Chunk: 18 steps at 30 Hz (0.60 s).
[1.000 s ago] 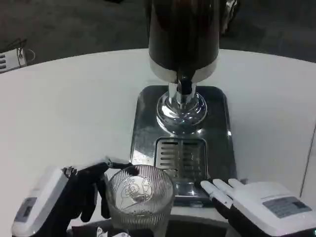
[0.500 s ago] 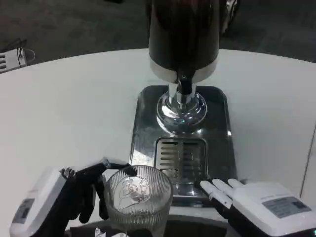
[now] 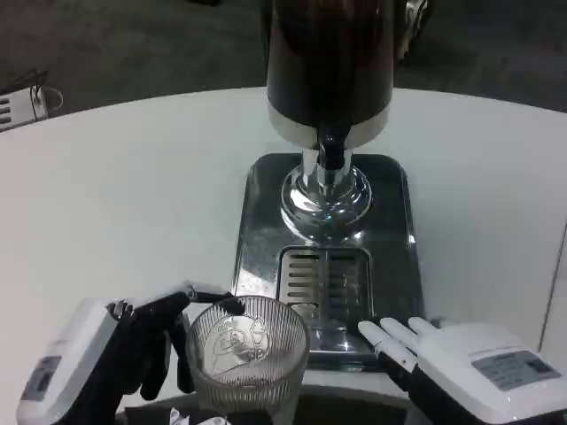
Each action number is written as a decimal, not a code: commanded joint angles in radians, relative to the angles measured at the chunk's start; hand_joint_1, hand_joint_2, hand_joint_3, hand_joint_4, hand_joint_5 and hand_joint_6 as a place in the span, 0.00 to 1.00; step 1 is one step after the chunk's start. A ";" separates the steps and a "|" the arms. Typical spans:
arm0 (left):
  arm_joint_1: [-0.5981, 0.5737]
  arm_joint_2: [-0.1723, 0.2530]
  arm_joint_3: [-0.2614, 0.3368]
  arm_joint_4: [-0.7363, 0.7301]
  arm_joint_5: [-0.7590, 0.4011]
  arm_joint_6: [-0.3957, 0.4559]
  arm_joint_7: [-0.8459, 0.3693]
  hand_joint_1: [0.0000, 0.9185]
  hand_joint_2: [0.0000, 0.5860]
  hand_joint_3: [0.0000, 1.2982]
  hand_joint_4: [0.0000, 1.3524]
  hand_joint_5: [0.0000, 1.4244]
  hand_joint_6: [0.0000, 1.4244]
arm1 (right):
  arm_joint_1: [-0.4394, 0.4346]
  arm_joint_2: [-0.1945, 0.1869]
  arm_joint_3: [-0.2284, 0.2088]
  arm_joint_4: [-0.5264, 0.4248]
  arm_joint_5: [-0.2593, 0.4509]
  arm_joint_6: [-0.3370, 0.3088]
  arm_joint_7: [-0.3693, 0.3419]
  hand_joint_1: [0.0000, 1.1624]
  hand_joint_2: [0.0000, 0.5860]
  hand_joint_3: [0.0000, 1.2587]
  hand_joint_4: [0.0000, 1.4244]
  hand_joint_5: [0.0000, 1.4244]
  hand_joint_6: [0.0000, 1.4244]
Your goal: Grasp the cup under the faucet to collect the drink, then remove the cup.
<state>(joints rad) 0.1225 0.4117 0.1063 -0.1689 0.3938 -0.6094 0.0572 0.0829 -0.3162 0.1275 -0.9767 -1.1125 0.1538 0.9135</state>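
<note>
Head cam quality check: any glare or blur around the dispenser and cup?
Head view: bright specular glare on the chrome dispenser pedestal and steel drip tray; the ribbed clear glass cup reads soft; dark tank underexposed; left robot hand slightly blurry.

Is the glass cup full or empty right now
Looks empty: the glass cup, held upright by the left hand, shows its embossed side wall clearly, with no dark liquid.

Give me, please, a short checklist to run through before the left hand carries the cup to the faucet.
1. Left hand around the cup: ok, fingers wrap its left side.
2. Cup upright: ok.
3. Cup under the faucet: not ok, it sits at the table's near edge, short of the drip grate.
4. Right hand out of the path: ok, resting at the tray's near right corner.
5. Cup contents: looks empty.
</note>
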 commanded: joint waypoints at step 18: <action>-0.118 -0.037 -0.002 0.089 0.008 0.029 0.023 0.54 0.00 0.76 0.80 0.91 1.00 | 0.057 0.010 -0.034 -0.048 0.003 -0.011 0.006 0.52 0.74 0.00 0.00 0.00 0.00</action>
<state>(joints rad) 0.0451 0.3841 0.1036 -0.1016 0.4011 -0.5872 0.0578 0.1256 -0.3118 0.1028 -1.0022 -1.1120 0.1539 0.9136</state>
